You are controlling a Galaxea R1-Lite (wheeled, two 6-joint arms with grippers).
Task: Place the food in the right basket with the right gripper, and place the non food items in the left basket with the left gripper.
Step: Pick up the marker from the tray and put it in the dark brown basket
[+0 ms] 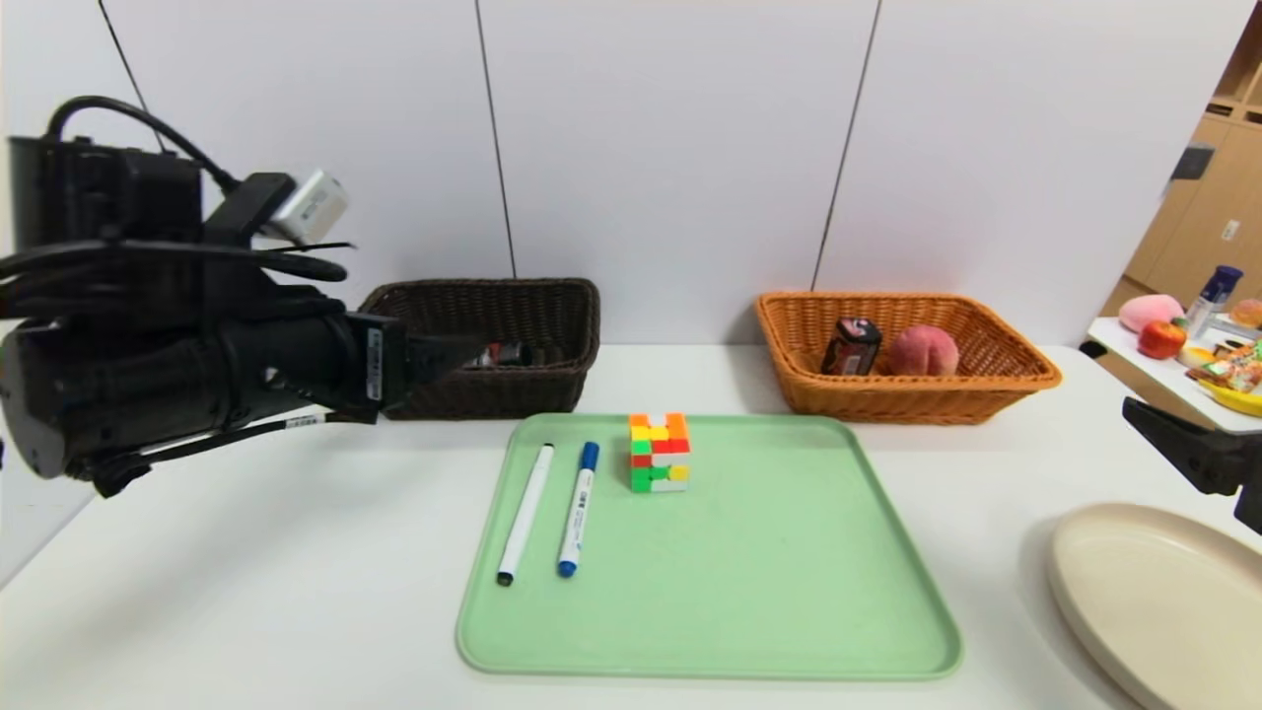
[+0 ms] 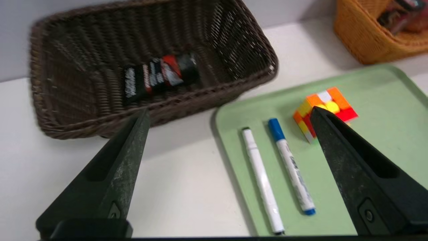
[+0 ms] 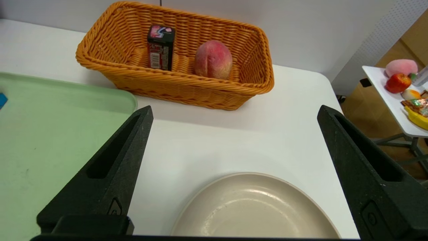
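Observation:
The peach (image 1: 924, 351) and the dark pink-labelled container (image 1: 851, 346) lie in the orange basket (image 1: 996, 390). The black tube (image 2: 160, 76) lies in the dark brown basket (image 1: 552, 306). The black-capped marker (image 1: 525, 513), the blue-capped marker (image 1: 578, 508) and the puzzle cube (image 1: 659, 453) lie on the green tray (image 1: 789, 592). My left gripper (image 1: 449, 355) is open and empty, raised in front of the dark basket; in the left wrist view (image 2: 229, 115) it hangs above the table and the tray's edge. My right gripper (image 3: 234, 110) is open and empty at the right edge.
A beige plate (image 1: 1163, 602) lies at the table's front right, under my right gripper. A side table (image 1: 1183, 365) with fruit and packets stands past the right edge. The white wall stands close behind both baskets.

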